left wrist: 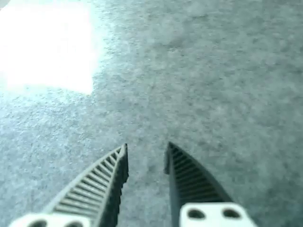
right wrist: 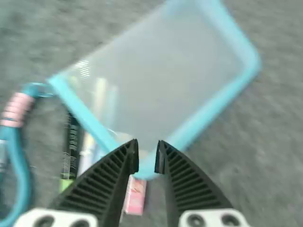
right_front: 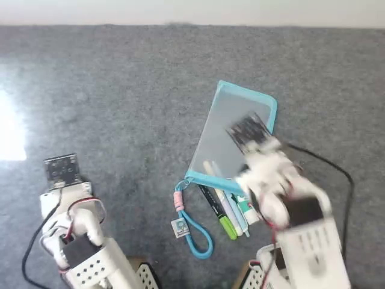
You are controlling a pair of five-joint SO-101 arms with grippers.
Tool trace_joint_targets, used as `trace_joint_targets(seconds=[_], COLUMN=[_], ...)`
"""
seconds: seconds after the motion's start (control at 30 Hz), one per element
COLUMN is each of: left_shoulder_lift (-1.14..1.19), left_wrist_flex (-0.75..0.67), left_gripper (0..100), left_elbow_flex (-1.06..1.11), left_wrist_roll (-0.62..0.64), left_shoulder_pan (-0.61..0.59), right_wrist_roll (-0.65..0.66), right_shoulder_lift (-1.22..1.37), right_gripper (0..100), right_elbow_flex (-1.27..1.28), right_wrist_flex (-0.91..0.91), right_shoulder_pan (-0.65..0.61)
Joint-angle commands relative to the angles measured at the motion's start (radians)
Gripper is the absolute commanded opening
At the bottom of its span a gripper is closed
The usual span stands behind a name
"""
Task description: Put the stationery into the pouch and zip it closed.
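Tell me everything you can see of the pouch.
The pouch is a flat rectangle with rounded corners, frosted see-through sides and light blue trim, plastic by its look. It lies slanted on the grey table. Pens stick out of its end nearer the arms. A blue loop strap with a pink piece is attached at that end's corner. The right end effector is above that edge.

Looks like a robotics lab bench: grey felt-like mat (right_front: pixel 120 90) over the whole tabletop, plain white wall strip (right_front: pixel 192 12) behind. White plastic left arm (right_front: pixel 81 241) and right arm (right_front: pixel 301 223) have exposed wiring, and a black cable (right_front: pixel 337 168) loops beside the right arm from its wrist camera.
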Motion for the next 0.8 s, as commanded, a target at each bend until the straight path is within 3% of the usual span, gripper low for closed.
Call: trace_joint_targets(seconds=[0.0, 0.13, 0.3, 0.4, 0.77], left_shoulder_lift=[-0.017, -0.017, -0.015, -0.015, -0.017], left_wrist_flex=[-0.064, -0.104, -0.15, -0.146, -0.126], left_gripper=[12, 18, 10, 7, 8], left_elbow_flex=[-0.039, -0.03, -0.005, -0.005, -0.007], left_wrist_roll=[0.017, 0.02, 0.051, 0.06, 0.061], left_shoulder_pan=[-0.069, -0.133, -0.193, -0.193, -0.192], right_wrist_roll=[-0.072, -0.187, -0.371, -0.459, -0.651], right_shoulder_lift=[0.371, 0.627, 0.797, 0.84, 0.895], right_gripper=[7.6, 7.6, 7.6, 8.0, 8.1], right_elbow_flex=[-0.218, -0.321, -0.328, -0.334, -0.328], right_wrist_flex=[-0.056, -0.105, -0.225, -0.243, -0.265], right_shoulder_pan=[-0.156, -0.271, -0.401, -0.44, -0.539])
